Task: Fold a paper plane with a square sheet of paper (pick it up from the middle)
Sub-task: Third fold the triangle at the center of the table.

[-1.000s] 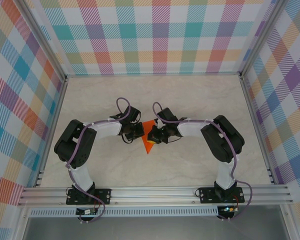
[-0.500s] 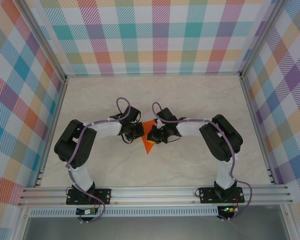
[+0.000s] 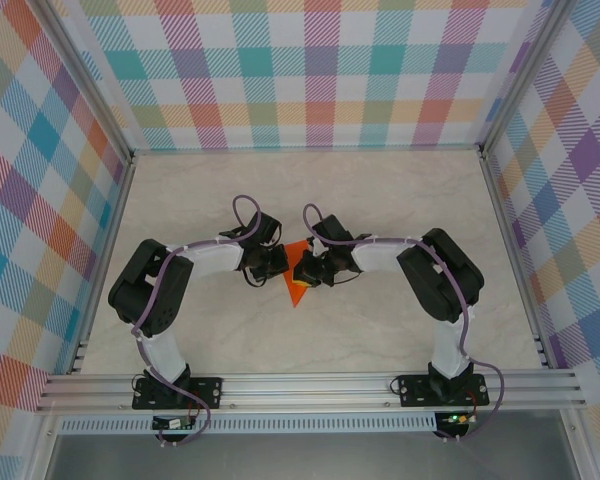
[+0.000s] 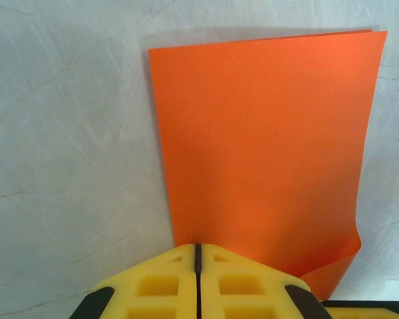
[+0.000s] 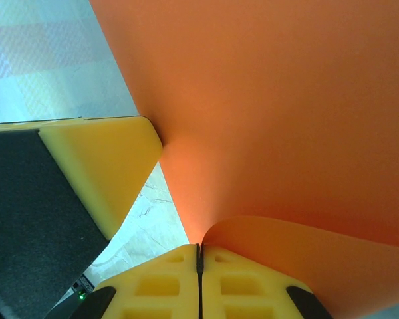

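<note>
Your table (image 3: pixel 380 200) carries the orange sheet of paper (image 3: pixel 297 290) at its middle, pinched between both arms. By my reading, you hold it from two sides so that a crease can be set along the fold. Seen from above, its long axis runs from far edge to near edge, with the narrow tip nearest you. The left pincer (image 4: pixel 197 247) and right pincer (image 5: pixel 198 247) are each clamped on the paper.

Ahead of the left gripper (image 4: pixel 197 249), the orange sheet (image 4: pixel 266 146) fills the path; bare tabletop (image 4: pixel 66 133) lies open to its left. The right gripper (image 5: pixel 199 249) has the sheet ahead and the other gripper's finger (image 5: pixel 100 159) close on its left, perhaps touching. On the far side of both, the tabletop is free up to the checked walls (image 3: pixel 320 80).
</note>
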`<state>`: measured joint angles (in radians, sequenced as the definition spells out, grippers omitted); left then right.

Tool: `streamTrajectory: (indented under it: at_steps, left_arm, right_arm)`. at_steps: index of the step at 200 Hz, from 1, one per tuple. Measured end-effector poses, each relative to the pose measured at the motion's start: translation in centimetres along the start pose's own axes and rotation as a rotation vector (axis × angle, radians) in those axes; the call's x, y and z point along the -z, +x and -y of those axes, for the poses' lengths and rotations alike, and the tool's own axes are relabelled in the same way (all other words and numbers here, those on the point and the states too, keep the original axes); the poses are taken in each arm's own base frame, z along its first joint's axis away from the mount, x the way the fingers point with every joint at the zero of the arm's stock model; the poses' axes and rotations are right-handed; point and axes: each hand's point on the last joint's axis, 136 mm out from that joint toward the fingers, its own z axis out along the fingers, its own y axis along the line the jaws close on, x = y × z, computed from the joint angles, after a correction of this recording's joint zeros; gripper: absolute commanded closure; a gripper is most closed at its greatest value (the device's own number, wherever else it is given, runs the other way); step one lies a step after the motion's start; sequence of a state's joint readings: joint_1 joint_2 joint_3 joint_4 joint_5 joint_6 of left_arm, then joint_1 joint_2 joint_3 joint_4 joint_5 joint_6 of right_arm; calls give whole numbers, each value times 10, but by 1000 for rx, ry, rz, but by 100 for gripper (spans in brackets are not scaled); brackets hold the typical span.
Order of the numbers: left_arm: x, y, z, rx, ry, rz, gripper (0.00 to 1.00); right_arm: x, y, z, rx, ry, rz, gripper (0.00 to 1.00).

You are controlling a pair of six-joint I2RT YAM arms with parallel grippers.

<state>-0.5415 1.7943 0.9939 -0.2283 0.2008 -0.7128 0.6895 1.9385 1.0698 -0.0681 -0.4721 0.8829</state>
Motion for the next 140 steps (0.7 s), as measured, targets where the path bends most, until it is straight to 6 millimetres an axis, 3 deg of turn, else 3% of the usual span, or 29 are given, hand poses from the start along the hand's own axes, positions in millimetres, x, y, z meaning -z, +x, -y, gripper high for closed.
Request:
streamTrajectory:
  at_steps: [140]
  left_arm:
    - [0,0,0,0,0,0,93]
  right_arm:
    - [-6,-2,3,-6,8,-7,93]
